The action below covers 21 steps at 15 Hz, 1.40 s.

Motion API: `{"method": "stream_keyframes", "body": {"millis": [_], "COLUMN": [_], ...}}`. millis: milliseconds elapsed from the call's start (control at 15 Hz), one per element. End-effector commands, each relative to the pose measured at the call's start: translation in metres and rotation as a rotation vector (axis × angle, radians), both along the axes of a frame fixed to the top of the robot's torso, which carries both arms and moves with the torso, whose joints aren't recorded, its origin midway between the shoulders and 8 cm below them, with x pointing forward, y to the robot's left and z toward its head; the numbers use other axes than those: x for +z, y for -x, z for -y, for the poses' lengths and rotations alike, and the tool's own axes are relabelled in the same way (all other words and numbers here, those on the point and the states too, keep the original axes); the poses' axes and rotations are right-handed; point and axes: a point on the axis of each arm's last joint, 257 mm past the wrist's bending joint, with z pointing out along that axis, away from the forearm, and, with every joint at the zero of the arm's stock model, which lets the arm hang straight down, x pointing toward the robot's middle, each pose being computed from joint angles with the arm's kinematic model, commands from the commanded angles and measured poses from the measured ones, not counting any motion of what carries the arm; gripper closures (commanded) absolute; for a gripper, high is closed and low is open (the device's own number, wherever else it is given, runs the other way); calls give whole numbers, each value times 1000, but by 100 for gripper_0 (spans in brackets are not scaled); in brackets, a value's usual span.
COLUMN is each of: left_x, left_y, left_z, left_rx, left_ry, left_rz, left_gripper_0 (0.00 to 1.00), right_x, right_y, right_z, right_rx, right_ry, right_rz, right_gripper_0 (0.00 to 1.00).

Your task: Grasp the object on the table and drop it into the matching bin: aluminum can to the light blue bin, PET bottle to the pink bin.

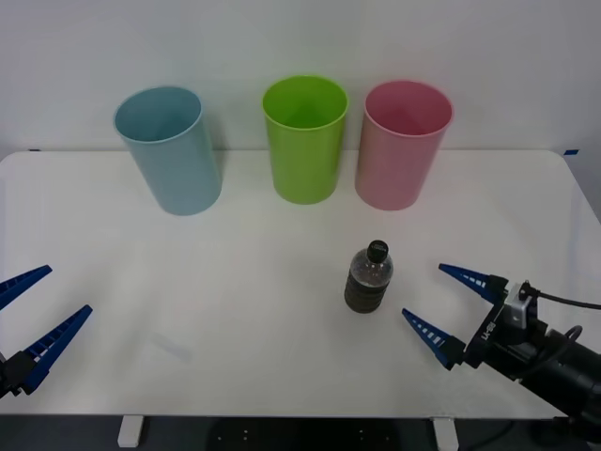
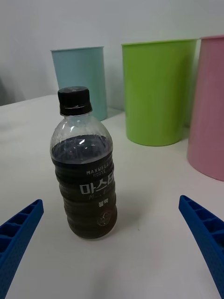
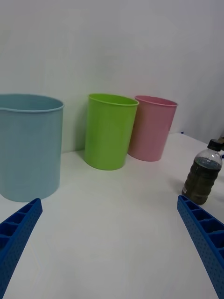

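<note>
A small clear PET bottle [image 1: 369, 276] [image 2: 86, 166] [image 3: 201, 174] with a black cap and dark brown liquid stands upright on the white table [image 1: 235, 310], right of centre. My right gripper [image 1: 439, 303] [image 2: 112, 247] is open just to the bottle's right, fingers pointing at it, not touching. The pink bin [image 1: 404, 143] [image 2: 209, 107] [image 3: 152, 127] stands at the back right and the light blue bin [image 1: 170, 148] [image 2: 80, 79] [image 3: 29, 145] at the back left. At the table's front left edge my left gripper [image 1: 38, 312] [image 3: 112, 243] waits open.
A lime green bin [image 1: 304, 137] [image 2: 157, 91] [image 3: 110, 131] stands between the blue and pink ones. All three bins line the table's far edge, in front of a white wall. The table's near edge lies just below both grippers.
</note>
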Motion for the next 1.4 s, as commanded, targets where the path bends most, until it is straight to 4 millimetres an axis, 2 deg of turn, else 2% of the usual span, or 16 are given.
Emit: {"method": "stream_keyframes", "body": {"millis": [67,600,1400], "left_x": [0,0,0], "left_y": [0,0,0], "left_z": [0,0,0], "left_rx": [0,0,0], "left_ry": [0,0,0], "left_rz": [0,0,0], "left_gripper_0": [0,0,0], "right_x": [-3,-12,-19], "right_y": [-4,-16,-38], "right_z": [-11,-46,-79], "right_rx": [5,17,-9], "right_ry": [16,36,77], "right_rz": [6,-1,-7], "right_gripper_0": [0,0,0]}}
